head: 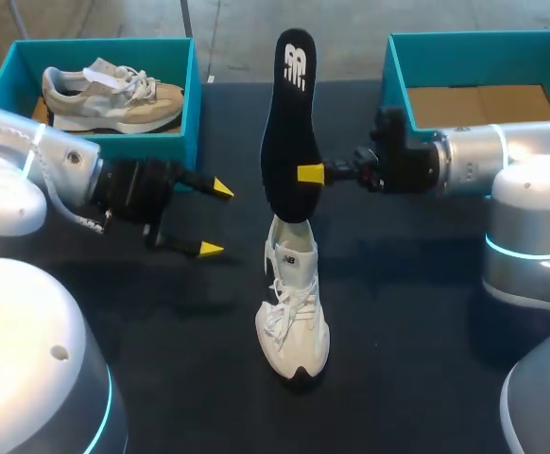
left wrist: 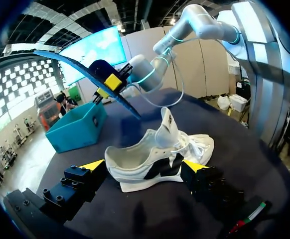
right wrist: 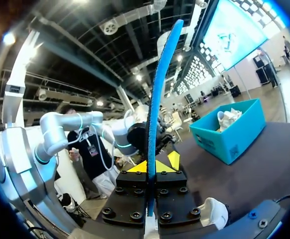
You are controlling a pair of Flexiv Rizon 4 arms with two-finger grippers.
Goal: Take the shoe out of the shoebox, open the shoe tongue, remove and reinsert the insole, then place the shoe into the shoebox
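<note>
**Head view: insole out of the shoe, clamped upright in the right gripper**

The right gripper (head: 305, 174) is clenched on the black insole (head: 289, 123), gripping it low on its length. The insole stands nearly upright, its lower end just above the heel opening of the white shoe (head: 292, 303). That shoe sits mid-counter (head: 417, 312), toe toward the camera, tongue raised.

The left gripper (head: 215, 219) hangs beside the shoe, fingers spread and holding nothing. Its wrist view shows the shoe (left wrist: 155, 159) lying ahead of the yellow tips, clear of both.

In the right wrist view the insole (right wrist: 157, 99) runs edge-on between the fingers (right wrist: 139, 168).

Two teal boxes stand at the far edge. The left shoebox (head: 192, 104) holds a beige shoe (head: 114, 95); the right shoebox (head: 398, 71) shows a cardboard floor.
</note>
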